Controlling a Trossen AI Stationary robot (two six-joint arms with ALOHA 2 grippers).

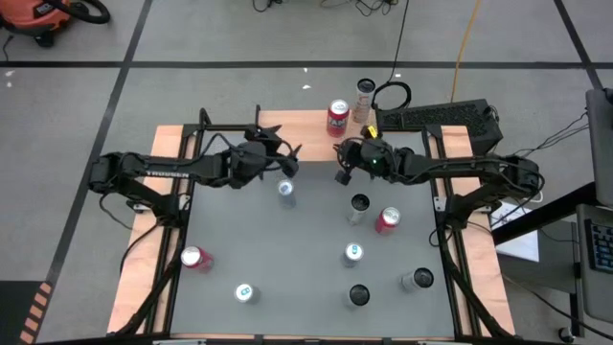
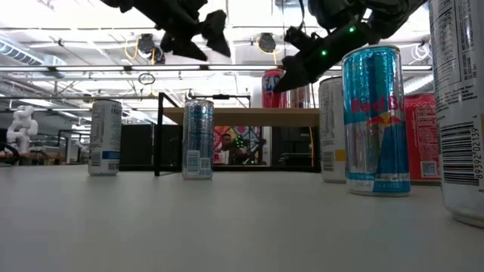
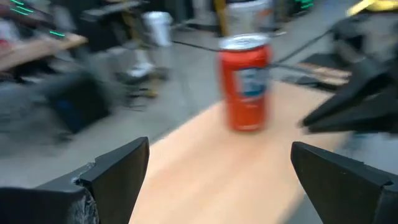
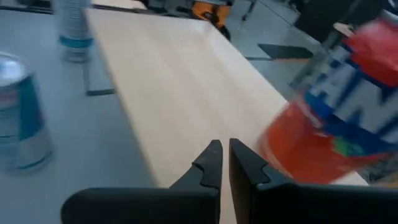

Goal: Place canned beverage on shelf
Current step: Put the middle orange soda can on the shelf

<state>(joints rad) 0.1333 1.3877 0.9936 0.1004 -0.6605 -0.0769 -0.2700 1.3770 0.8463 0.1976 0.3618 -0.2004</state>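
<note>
One red can (image 1: 337, 117) stands on the shelf (image 1: 297, 123). Your left gripper (image 1: 285, 156) hangs beside it, fingers wide, holding nothing. Right gripper (image 1: 340, 176) pinched closed, empty, likely clearing way.

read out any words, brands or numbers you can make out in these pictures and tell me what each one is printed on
"Red Bull": on the blue and silver can near the low camera, partly cut by the can's curve.
"TROSSEN": white letters on the left arm, barely readable.
Barcode digits on the can at the edge: sideways, only partly readable, something like "8392 0213".
Red can on the shelf: white label, blurred, unreadable.
Other cans' print: too small.
</note>
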